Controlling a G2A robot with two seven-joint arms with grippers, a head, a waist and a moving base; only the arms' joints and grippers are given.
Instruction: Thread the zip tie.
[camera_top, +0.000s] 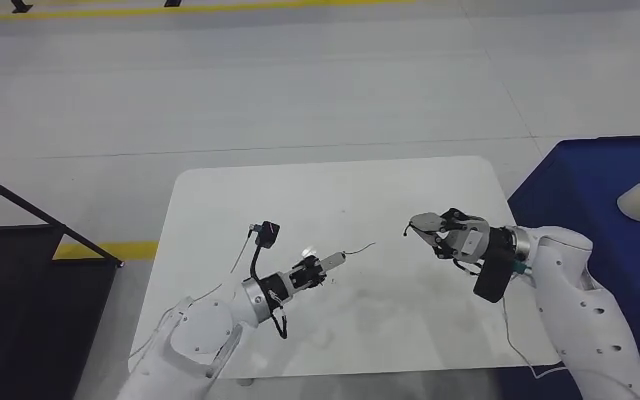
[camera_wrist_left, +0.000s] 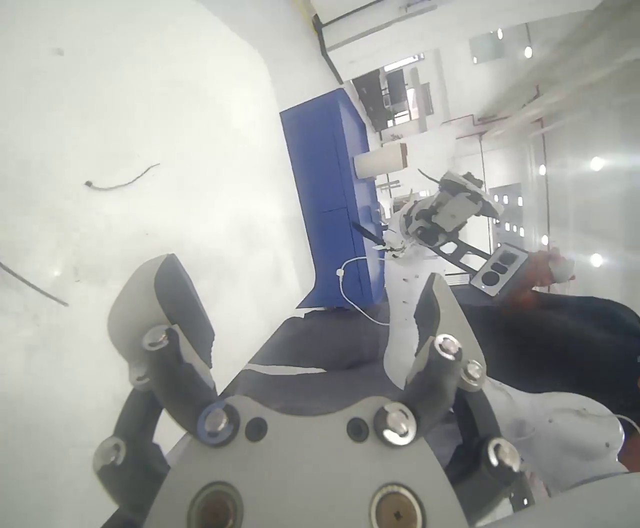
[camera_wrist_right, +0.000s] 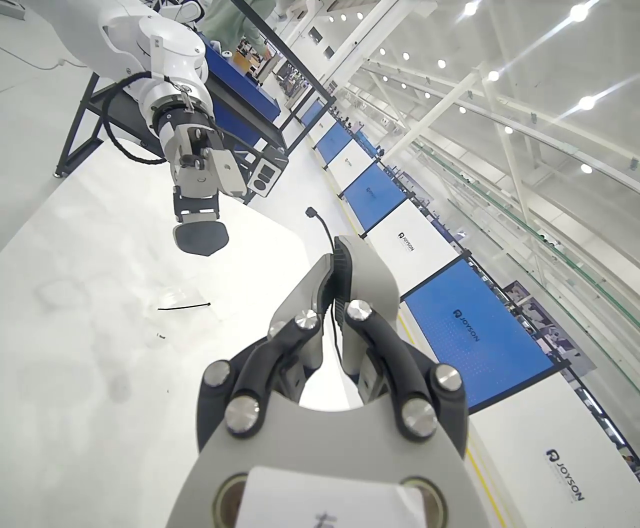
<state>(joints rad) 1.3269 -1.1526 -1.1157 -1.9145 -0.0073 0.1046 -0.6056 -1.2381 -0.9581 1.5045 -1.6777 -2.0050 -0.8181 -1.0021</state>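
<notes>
My right gripper (camera_wrist_right: 336, 255) is shut on a thin black zip tie (camera_wrist_right: 322, 227). Its square head sticks out past the fingertips and the strap runs back between the pads. In the top view this gripper (camera_top: 418, 226) hangs above the right half of the white table (camera_top: 400, 190). My left gripper (camera_wrist_left: 300, 280) is open with nothing between its fingers, well above the middle of the table. A second black zip tie (camera_top: 357, 248) lies flat on the table just past the left fingertips, also seen as the loose tie (camera_wrist_left: 122, 181) and the loose tie (camera_wrist_right: 182, 306).
A black cable hangs close to the left gripper. A blue cabinet (camera_top: 590, 180) stands off the table's right edge. A black frame (camera_top: 50, 225) stands off the left edge.
</notes>
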